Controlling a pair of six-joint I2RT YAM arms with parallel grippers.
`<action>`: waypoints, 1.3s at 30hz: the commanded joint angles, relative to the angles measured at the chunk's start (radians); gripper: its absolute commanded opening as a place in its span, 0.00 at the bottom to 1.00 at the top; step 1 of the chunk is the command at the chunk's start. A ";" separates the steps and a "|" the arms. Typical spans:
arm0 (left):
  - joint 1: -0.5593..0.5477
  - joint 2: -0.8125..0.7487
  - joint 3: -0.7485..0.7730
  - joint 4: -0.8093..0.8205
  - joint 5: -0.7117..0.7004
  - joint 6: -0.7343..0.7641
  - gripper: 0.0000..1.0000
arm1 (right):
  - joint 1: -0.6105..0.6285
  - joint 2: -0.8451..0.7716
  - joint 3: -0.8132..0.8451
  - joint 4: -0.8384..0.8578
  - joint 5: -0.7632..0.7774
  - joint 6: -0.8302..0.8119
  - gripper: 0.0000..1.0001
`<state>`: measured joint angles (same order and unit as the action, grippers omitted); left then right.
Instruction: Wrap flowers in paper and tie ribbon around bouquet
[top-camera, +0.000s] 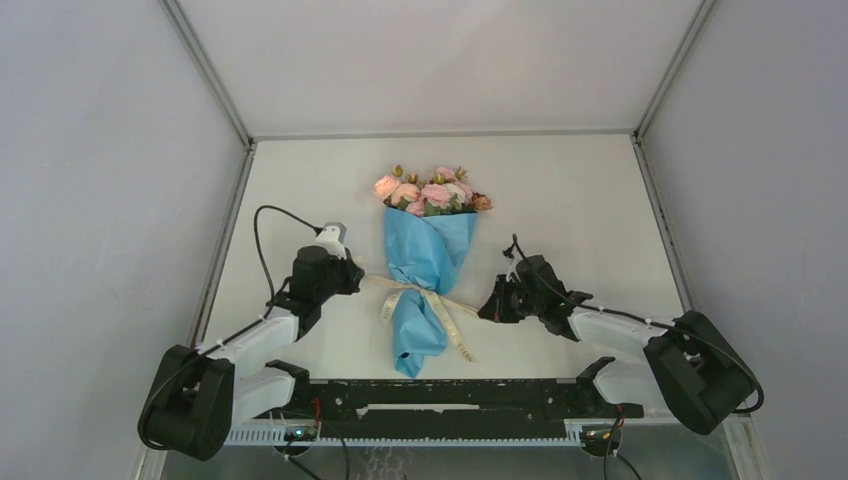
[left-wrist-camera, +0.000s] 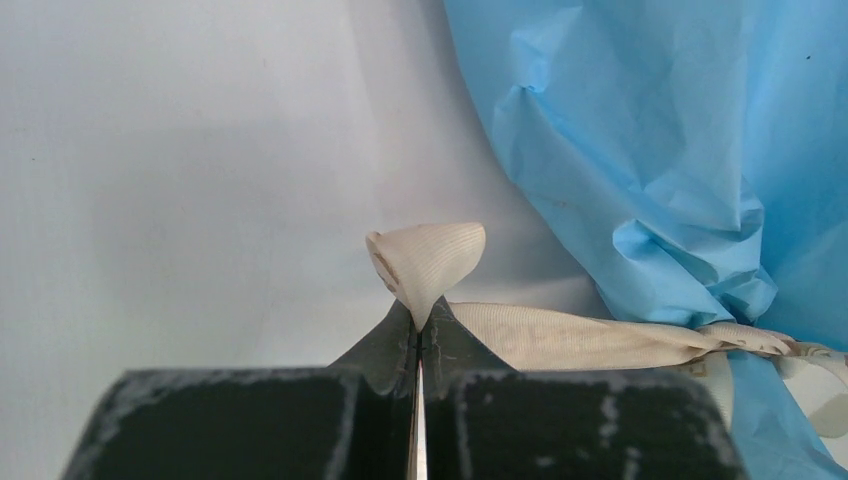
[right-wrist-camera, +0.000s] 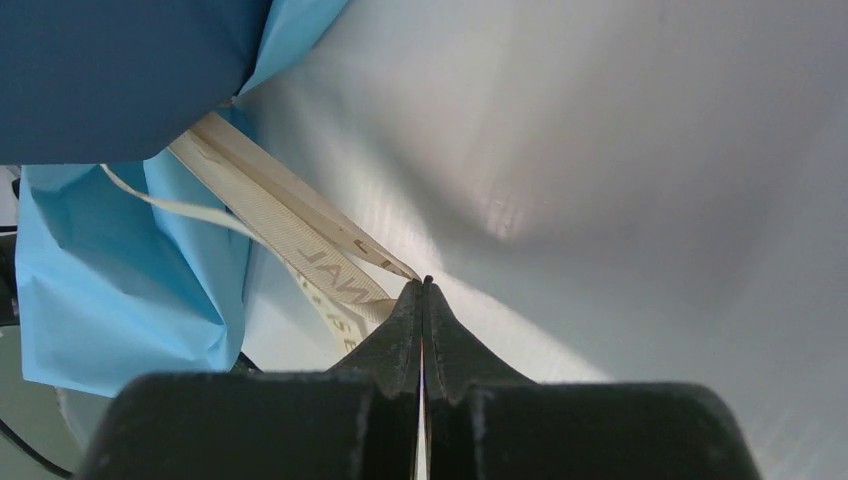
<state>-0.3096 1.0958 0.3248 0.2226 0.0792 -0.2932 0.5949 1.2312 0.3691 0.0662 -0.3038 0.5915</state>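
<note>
Top external view: the bouquet lies mid-surface, flowers pointing away from my bases, the ribbon crossing the narrow waist of the blue paper. My left end effector sits just left of that waist and my right end effector just right of it. Both are closed. The left wrist view shows a folded bit of ribbon clamped at the very tips, with a strand running from it to the wrap. The right is closed on the opposite strand.

The step, as I judge it, is cinching the tie. To do it well I should draw both arms outward at an even rate, low along the white surface. That way neither side drags or rolls the bouquet. I should stop once the paper gathers snugly at the waist. My left hold is shallow, right at the tips, so a sharp tug could slip it free. A steady pull is safer.

Much is unclear. The stems are hidden inside the paper. I cannot tell whether the ribbon at the waist is a finished knot or only a crossing. In the right wrist view, part of the ribbon passes behind one finger, so the pinch itself is hard to make out. The printed lettering there is cut off.
</note>
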 joint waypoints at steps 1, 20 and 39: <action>0.033 0.009 0.049 -0.009 -0.063 -0.037 0.00 | -0.036 -0.026 -0.037 -0.002 -0.001 0.025 0.00; 0.144 -0.066 -0.010 -0.111 0.008 -0.124 0.00 | -0.151 -0.065 -0.138 0.053 -0.028 0.086 0.00; 0.144 -0.118 -0.045 -0.009 0.154 -0.123 0.00 | 0.091 0.231 0.064 0.399 -0.204 -0.065 0.69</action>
<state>-0.1703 1.0046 0.2939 0.1707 0.2169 -0.4271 0.6598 1.3846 0.3767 0.3424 -0.4656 0.5617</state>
